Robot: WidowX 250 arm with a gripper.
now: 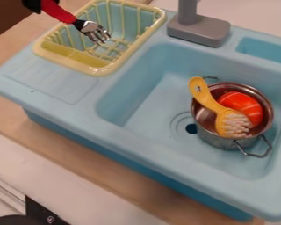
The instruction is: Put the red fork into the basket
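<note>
Tool: the black two-finger tool (pixel 44 4) is at the top left edge of my view, its fingers closed on the handle end of the fork.
Fork: the small fork with a red handle and shiny metal head (pixel 59 13) slants down from my grip, tines lowest, head over the basket's opening. I can't tell whether the tines touch the wires below.
Weight: light, I'd judge; the tool should carry it easily.
Stiffness: rigid, so any turn of my wrist will show at the tines.
Surface: the handle looks smooth and may pivot if knocked; the bare metal would be slicker still.
Where to hold: on the red handle, as now. It keeps the tool high and leaves the head free to go in first.
Fragility: little worry for the fork; the tines could snag on the basket's bars.
Basket: the pale yellow plastic dish basket (pixel 102 71) sits at the corner of the light blue plastic sink (pixel 52 77). I'd lower until the handle clears its rim, then let go.
Farther out: the shiny metal pot (pixel 216 139) stands in the basin, holding the yellow brush with white bristles (pixel 206 99).
</note>
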